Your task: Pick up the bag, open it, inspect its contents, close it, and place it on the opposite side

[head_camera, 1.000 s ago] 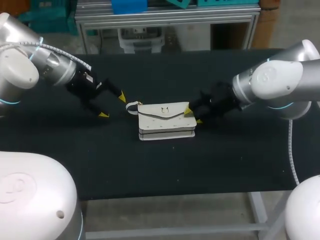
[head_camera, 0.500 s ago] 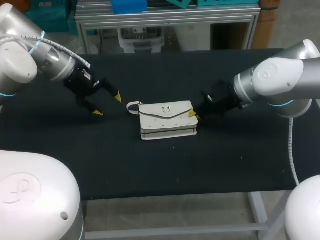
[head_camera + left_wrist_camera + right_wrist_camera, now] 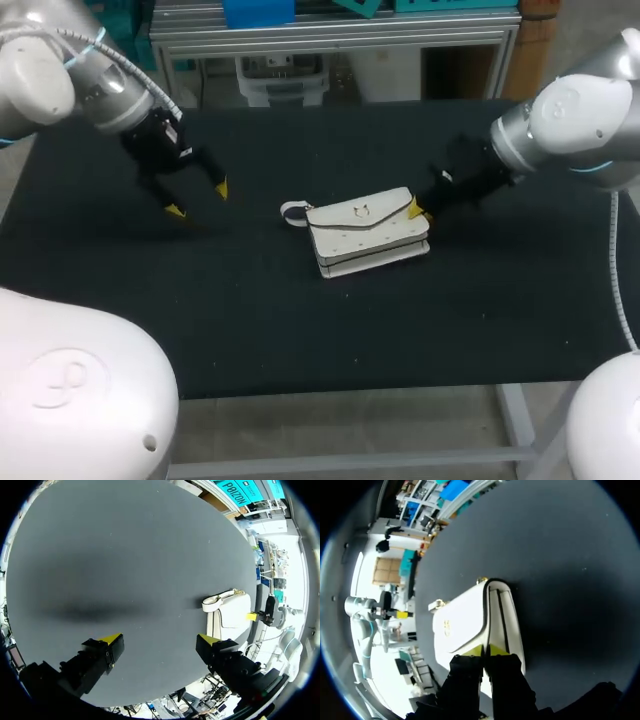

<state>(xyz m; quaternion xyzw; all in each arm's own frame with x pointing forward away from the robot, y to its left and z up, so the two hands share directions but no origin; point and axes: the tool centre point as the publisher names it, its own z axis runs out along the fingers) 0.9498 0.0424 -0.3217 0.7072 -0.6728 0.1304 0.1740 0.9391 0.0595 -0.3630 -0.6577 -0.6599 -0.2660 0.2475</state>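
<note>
A white flap bag (image 3: 365, 235) with a small metal clasp lies slightly tilted on the black table (image 3: 300, 330). A short loop strap (image 3: 292, 212) sticks out of its left end. My right gripper (image 3: 418, 212) is at the bag's right end. In the right wrist view the bag (image 3: 465, 625) stretches ahead of the right gripper (image 3: 485, 652), whose yellow tips are pressed together on its near edge. My left gripper (image 3: 197, 198) hangs open over bare table, well left of the bag. In the left wrist view, the bag (image 3: 227, 615) lies to the right, just beyond the left gripper's right-hand finger.
The dark table top runs wide on both sides of the bag and toward the front edge. Nothing else stands on it.
The right gripper has shut on the bag's right end and drawn the bag to the right, turning it a little. The left gripper has pulled back to the left, still open.
</note>
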